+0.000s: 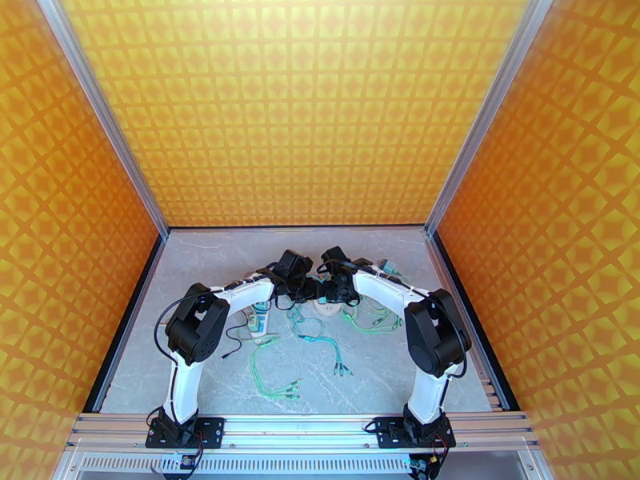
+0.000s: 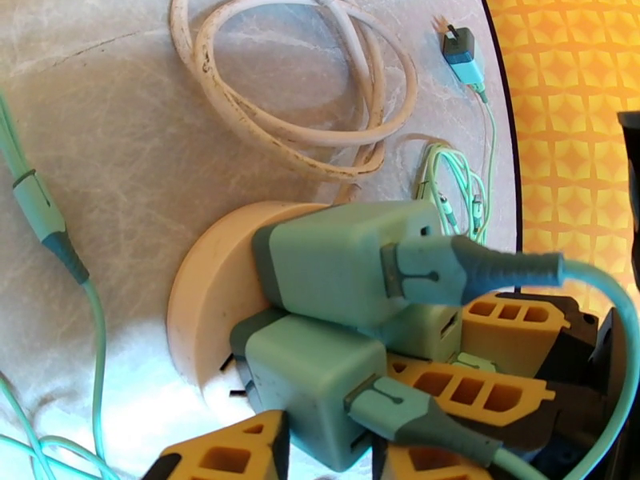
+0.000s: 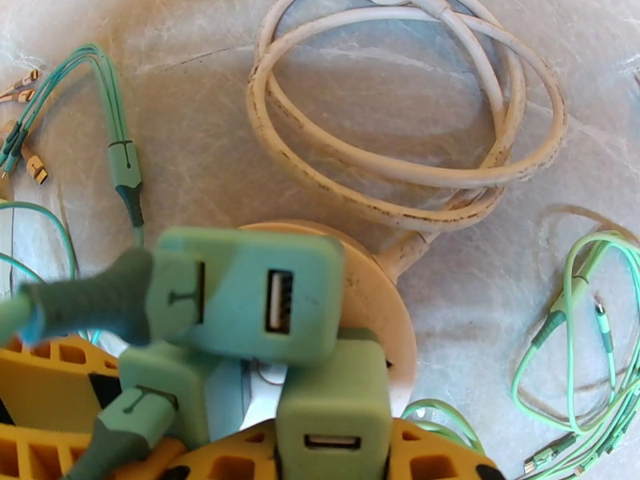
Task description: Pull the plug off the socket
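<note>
1. The left gripper (image 2: pixel 324 442) is clamped on the cabled plug (image 2: pixel 308 370), which is seated in the round socket (image 2: pixel 204 298)
2. The right gripper (image 3: pixel 332 454) is clamped on the cable-free plug (image 3: pixel 332 394) beside it
3. The casings are judged rigid, light and smooth: the flat sides should be pinched and the socket held down

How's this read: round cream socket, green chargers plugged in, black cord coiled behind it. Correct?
Not quite: the coiled cord is white, not black, as the right wrist view shows. The rest stands: round cream socket, green chargers plugged in.
</note>
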